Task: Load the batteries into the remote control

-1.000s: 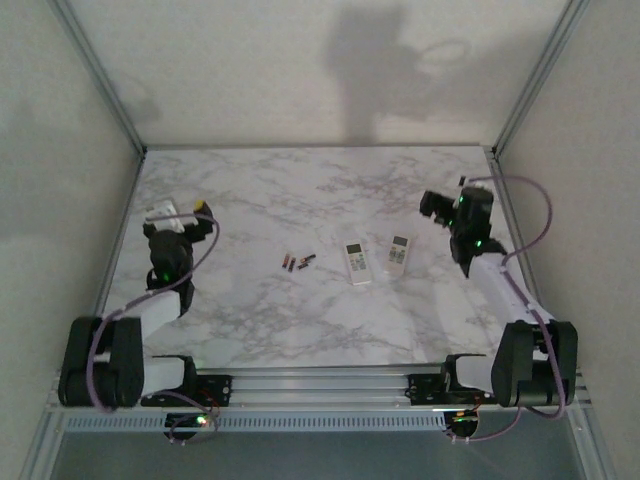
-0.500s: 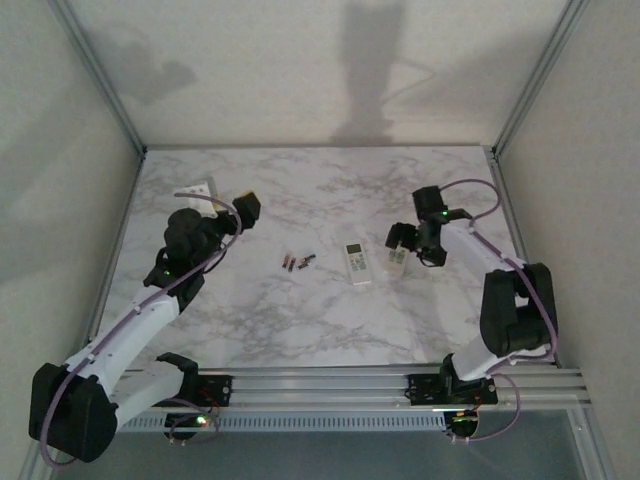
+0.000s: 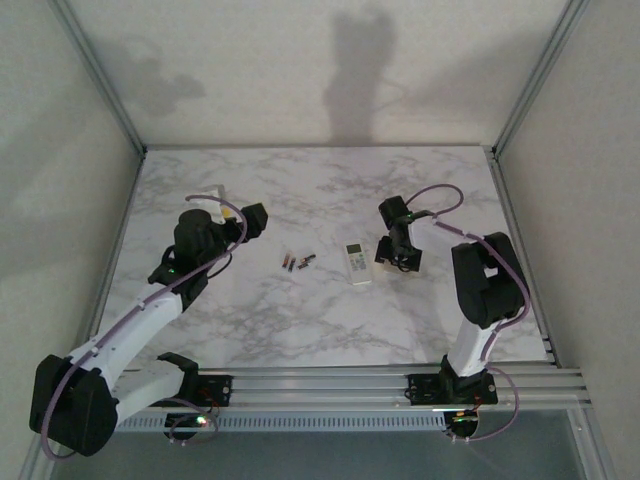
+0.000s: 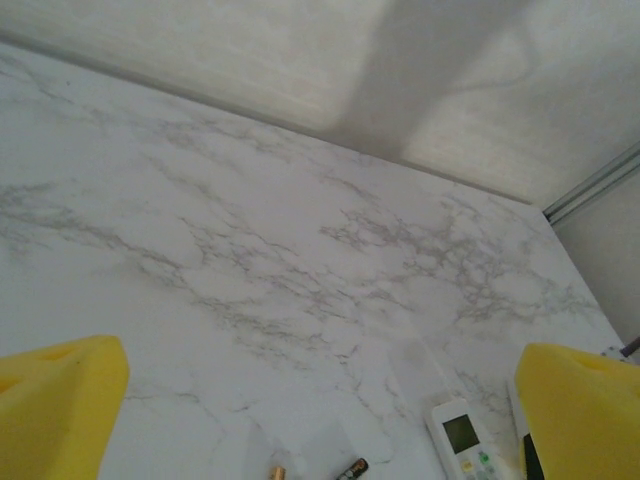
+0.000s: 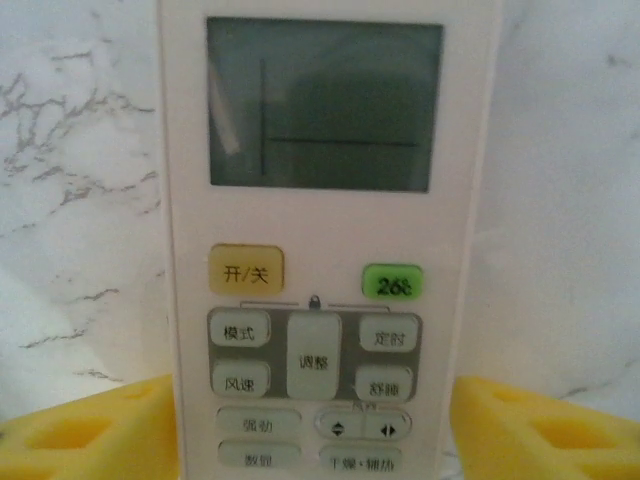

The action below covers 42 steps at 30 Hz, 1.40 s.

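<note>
A white remote control lies face up on the marble table, grey display and buttons showing. My right gripper straddles its button end, with the yellow pads meeting both long edges. From above, that gripper covers most of this handset. A second white handset lies just left of it, also seen from the left wrist. A few small dark batteries with orange ends lie close together further left, some tips low in the left wrist view. My left gripper hovers open, up and left of the batteries, with nothing between its fingers.
The marble table is walled by pale panels with metal frame posts at the back corners. The right arm's cable loops above the far right of the table. Bare marble lies in front of both arms.
The right arm swung in from the far right and came down over the right-hand handset, its jaws narrowing onto it. The left arm stretched forward and right towards the batteries, still open.
</note>
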Available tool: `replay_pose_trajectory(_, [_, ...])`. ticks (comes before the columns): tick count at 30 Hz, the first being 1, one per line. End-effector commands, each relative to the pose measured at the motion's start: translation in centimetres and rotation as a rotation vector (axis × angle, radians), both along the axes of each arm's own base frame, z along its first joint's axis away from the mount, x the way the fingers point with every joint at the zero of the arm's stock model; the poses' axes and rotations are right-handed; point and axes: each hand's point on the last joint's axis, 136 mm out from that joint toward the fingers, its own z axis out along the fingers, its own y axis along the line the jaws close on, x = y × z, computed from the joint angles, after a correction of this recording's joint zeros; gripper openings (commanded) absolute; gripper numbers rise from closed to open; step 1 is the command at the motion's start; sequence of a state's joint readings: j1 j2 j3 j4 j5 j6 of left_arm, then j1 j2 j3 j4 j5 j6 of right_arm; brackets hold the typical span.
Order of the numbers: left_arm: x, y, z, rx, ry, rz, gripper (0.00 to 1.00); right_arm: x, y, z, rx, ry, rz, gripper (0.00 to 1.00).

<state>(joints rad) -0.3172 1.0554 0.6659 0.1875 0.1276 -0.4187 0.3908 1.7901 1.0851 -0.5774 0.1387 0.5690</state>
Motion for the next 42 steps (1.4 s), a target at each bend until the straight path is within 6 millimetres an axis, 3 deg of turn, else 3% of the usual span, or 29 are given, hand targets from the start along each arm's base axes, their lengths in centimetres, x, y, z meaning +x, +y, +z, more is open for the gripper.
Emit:
replay_pose_trajectory(1, [0.3,-1.0,2.3,-0.110,-0.029,-0.024,0.97,0.0,0.1,0.0,0.006,-0.018,-0.014,0.54])
replay_pose_trajectory(3, [0.6,-1.3,3.0,-0.164,-0.024,-0.022,0.94,0.1,0.1,2.0,0.022,-0.064,-0.021,0.44])
replay_pose_trajectory(7, [1.8,-2.9,4.7,-0.317,0.035,-0.050,0.89,0.9,0.5,9.0,0.113,-0.279,-0.006,0.36])
replay_pose_trajectory(10, [2.6,-5.7,6.2,-0.411,0.082,-0.141,0.87,0.9,3.6,13.9,0.265,-0.382,0.142,0.37])
replay_pose_trajectory(14, [3.3,-10.3,7.7,-0.422,0.163,-0.261,0.84,-0.9,8.0,19.0,0.401,-0.472,0.353,0.38])
replay_pose_trajectory(19, [2.7,-16.5,8.6,-0.369,0.223,-0.421,0.78,-3.0,11.6,22.6,0.554,-0.523,0.518,0.38])
replay_pose_trajectory(23, [2.9,-18.7,7.0,-0.381,0.298,-0.432,0.66,-4.4,13.3,23.4,0.620,-0.523,0.627,0.39])
replay_pose_trajectory(29, [3.1,-20.8,3.1,-0.343,0.421,-0.441,0.51,-5.0,14.1,23.9,0.649,-0.533,0.670,0.39])
replay_pose_trajectory(35, [2.7,-22.4,1.8,-0.370,0.485,-0.475,0.37,-5.1,14.4,23.3,0.640,-0.512,0.688,0.39])
replay_pose_trajectory(38, [2.1,-23.4,1.1,-0.377,0.518,-0.513,0.39,-5.1,14.7,22.6,0.638,-0.479,0.695,0.39])
replay_pose_trajectory(42, [1.6,-23.7,1.1,-0.390,0.519,-0.530,0.50,-4.8,14.7,21.8,0.621,-0.464,0.691,0.39])
